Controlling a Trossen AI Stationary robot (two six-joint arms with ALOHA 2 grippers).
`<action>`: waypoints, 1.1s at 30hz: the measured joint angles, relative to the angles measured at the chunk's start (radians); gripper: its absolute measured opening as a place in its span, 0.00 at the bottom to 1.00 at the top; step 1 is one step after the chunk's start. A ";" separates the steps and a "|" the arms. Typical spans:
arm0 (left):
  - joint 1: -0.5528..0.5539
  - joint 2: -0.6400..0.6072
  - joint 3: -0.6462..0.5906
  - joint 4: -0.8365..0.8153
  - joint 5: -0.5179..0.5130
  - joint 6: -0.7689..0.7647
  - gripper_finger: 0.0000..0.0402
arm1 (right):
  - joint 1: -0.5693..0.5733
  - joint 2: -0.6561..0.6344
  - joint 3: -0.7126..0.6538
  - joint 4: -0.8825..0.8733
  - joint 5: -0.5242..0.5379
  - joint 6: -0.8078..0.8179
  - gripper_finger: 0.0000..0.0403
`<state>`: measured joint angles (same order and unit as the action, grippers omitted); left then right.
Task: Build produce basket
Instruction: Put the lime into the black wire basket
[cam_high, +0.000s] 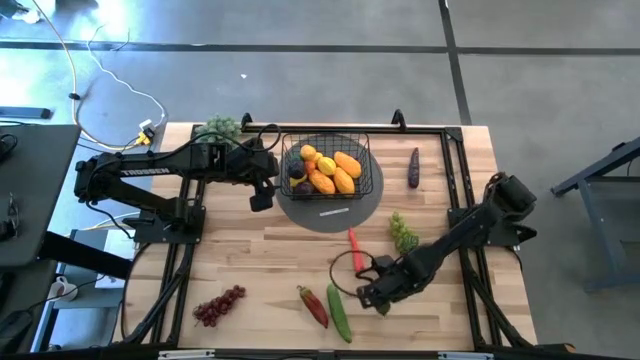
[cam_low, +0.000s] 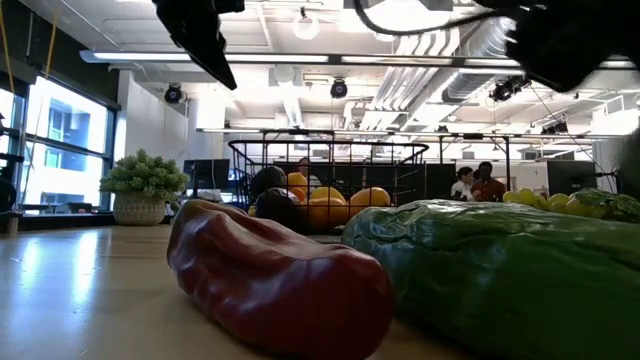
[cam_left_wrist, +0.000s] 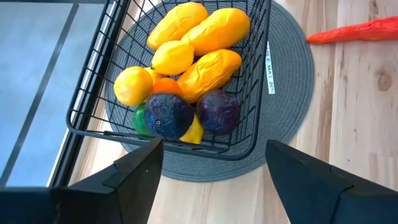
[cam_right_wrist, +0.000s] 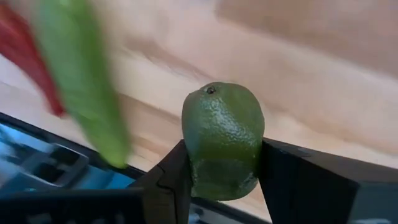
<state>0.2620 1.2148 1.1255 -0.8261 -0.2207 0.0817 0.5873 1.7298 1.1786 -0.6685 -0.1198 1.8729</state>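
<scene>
The black wire basket (cam_high: 365, 150) stands on a grey round mat (cam_high: 330, 214) at the far middle of the table. It holds orange mangoes (cam_left_wrist: 214, 65), yellow lemons (cam_left_wrist: 171, 57) and dark purple fruits (cam_left_wrist: 168, 115). My left gripper (cam_high: 262, 197) hangs open above the table, just left of the basket. My right gripper (cam_high: 372, 295) is near the front right, shut on a green lime (cam_right_wrist: 222, 134). A red pepper (cam_high: 313, 306), a cucumber (cam_high: 339, 312), purple grapes (cam_high: 218, 306), green grapes (cam_high: 403, 232), a thin red chilli (cam_high: 353, 240) and an aubergine (cam_high: 414, 167) lie on the table. My right gripper pinches the lime by its two sides (cam_right_wrist: 194, 168), on the half nearer the wrist, between its two fingers. The fingers come from above, slanting steeply down. The lime's stem end (cam_right_wrist: 211, 91) points away from the gripper, and the fruit appears clear of the table.
A pale green leafy bunch (cam_high: 222, 127) sits at the far left corner. The pepper (cam_low: 275, 270) and the cucumber (cam_low: 500, 270) lie close to my right gripper on its left. The pepper and the cucumber lie between the mat and the front edge.
</scene>
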 joint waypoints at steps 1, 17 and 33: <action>0.002 0.000 0.000 0.000 0.000 0.008 0.67 | -0.012 -0.012 0.000 0.000 0.019 -0.013 0.29; 0.035 0.000 0.000 0.004 -0.001 -0.026 0.67 | -0.332 -0.192 0.000 0.022 0.165 -0.489 0.29; 0.099 0.000 0.000 0.141 -0.011 -0.214 0.67 | -0.773 -0.247 0.000 0.242 0.065 -1.057 0.29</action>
<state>0.3608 1.2152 1.1255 -0.6848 -0.2317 -0.1328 -0.1852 1.4830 1.1786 -0.4264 -0.0543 0.8157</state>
